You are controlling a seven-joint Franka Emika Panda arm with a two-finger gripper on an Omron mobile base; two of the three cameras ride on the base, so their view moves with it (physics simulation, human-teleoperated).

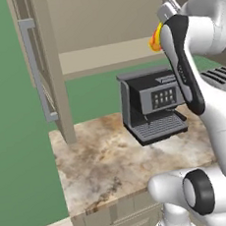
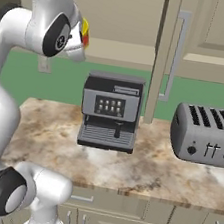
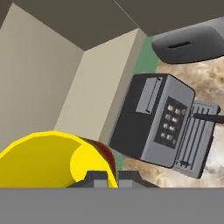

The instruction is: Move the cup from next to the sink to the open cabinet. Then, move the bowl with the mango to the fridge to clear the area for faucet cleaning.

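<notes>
Marbled beige counter (image 1: 105, 165) carries a grey coffee machine (image 2: 110, 111); at its 11 o'clock, the claw (image 3: 112, 177) grasps the small yellow cup (image 3: 48, 159).

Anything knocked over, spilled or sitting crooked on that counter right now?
Nothing stands out. The coffee machine and the toaster both stand upright on the marble counter, with no spill around them. The claw is shut on the cup, held up in front of the open cabinet.

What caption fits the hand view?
Gripper shut on the yellow cup, held by the open cabinet above the coffee machine.
</notes>
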